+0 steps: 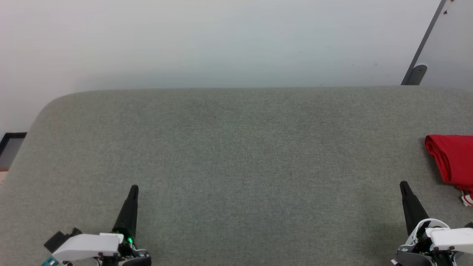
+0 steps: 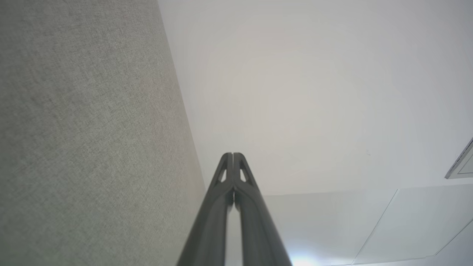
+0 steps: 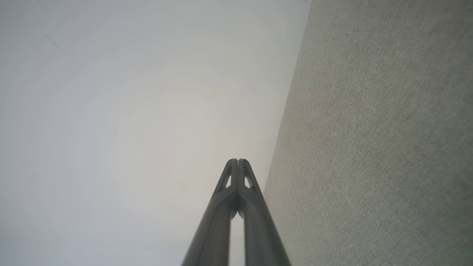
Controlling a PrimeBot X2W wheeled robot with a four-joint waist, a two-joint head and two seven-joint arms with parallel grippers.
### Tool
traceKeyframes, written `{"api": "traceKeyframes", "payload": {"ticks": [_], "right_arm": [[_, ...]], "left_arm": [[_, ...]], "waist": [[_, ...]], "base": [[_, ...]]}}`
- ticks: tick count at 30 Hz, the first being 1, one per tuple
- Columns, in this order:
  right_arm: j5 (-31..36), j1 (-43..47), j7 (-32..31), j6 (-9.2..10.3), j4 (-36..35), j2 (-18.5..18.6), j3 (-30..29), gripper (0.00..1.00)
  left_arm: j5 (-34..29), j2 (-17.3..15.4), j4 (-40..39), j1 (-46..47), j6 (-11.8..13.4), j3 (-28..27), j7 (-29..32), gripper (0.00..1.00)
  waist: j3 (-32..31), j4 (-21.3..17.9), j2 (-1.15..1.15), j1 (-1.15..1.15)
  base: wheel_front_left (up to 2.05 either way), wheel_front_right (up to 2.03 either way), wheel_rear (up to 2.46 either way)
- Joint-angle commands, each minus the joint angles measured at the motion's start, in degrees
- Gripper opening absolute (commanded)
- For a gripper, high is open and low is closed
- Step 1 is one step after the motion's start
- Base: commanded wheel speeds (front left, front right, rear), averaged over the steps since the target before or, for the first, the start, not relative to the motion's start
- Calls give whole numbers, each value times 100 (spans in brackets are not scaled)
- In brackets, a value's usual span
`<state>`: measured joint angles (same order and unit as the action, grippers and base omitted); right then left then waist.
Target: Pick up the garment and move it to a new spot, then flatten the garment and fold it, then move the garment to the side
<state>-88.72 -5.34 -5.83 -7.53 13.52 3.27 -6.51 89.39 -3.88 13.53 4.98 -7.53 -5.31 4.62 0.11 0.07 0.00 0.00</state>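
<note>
Fingertips (image 2: 228, 160) touch on left gripper (image 2: 233, 154) and right gripper (image 3: 238, 160), holding nothing.

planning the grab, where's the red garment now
In the head view, the garment lies at the picture's far right on the grey surface, just beyond the right gripper.

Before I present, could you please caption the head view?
Shut left pincer and right pincer over grey fabric surface; red garment at far right.
</note>
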Motion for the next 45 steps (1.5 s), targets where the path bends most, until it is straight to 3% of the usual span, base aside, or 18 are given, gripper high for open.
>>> {"api": "traceKeyframes", "payload": {"ticks": [1,10,45], "right_arm": [[-114,-84,-32,7,15,-17,-3,0],[-400,-138,-86,8,62,-57,-6,0],[-380,-100,-82,7,60,-53,-2,0]], "left_arm": [[107,12,9,94,8,-15,38,0],[404,40,67,153,8,-36,135,0],[347,67,64,156,8,-75,166,0]], "waist": [[1,-1,0,0],[7,-7,0,0],[7,-7,0,0]], "base": [[0,0,0],[0,0,0],[0,0,0]]}}
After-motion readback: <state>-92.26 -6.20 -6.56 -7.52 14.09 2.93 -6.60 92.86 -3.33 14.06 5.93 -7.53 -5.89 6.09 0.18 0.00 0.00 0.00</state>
